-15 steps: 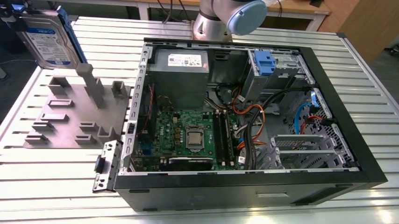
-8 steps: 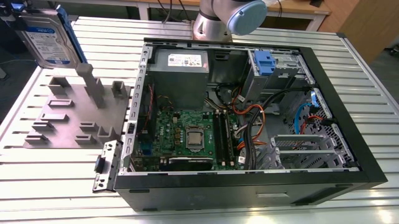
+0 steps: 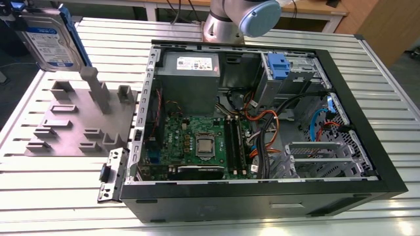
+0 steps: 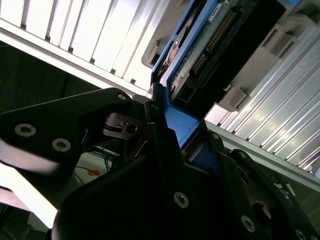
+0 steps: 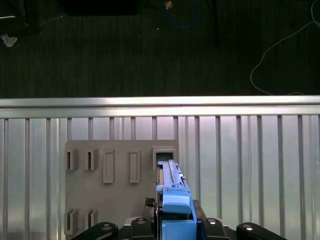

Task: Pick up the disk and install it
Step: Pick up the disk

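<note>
Over the slatted table (image 3: 367,69), with the open computer case (image 3: 262,201) lying on its side, I carry the disk (image 3: 47,39) on edge. It hangs well apart from the case, off its side on the exterior view's left, above the grey fixture plate (image 3: 66,132) that lies beside the case.

My gripper (image 4: 172,117) is closed on the disk's blue frame at one end, and my fingers (image 4: 157,130) pinch the plastic, not the metal body.

I judge the drive dense and rigid but shock-shy. The second wrist view shows its bare circuit board and connector, best left untouched. The smooth frame may slip or flex under an end-on hold.

Between plate and case hardly any table shows. Inside the case, the raised walls and the bundled cables (image 3: 259,123) crowd the drive cage with its blue latch (image 3: 279,66).
</note>
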Action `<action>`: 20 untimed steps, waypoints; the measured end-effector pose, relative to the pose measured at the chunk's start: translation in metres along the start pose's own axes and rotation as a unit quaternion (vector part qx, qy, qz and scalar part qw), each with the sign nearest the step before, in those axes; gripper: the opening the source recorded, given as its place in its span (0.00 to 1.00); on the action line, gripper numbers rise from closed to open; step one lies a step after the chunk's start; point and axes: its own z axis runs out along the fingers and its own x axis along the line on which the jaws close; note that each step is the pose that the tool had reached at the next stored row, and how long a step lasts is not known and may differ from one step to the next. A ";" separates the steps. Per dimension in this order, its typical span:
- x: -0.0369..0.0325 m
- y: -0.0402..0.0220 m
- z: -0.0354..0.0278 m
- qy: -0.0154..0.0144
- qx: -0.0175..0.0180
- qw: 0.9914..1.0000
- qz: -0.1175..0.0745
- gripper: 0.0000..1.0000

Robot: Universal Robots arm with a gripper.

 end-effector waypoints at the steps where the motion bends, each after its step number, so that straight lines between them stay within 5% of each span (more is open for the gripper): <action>1: 0.0000 0.0000 -0.0002 0.000 0.000 1.000 0.000 0.36; 20: -0.0001 0.0000 -0.0044 0.000 0.000 1.000 0.000 0.36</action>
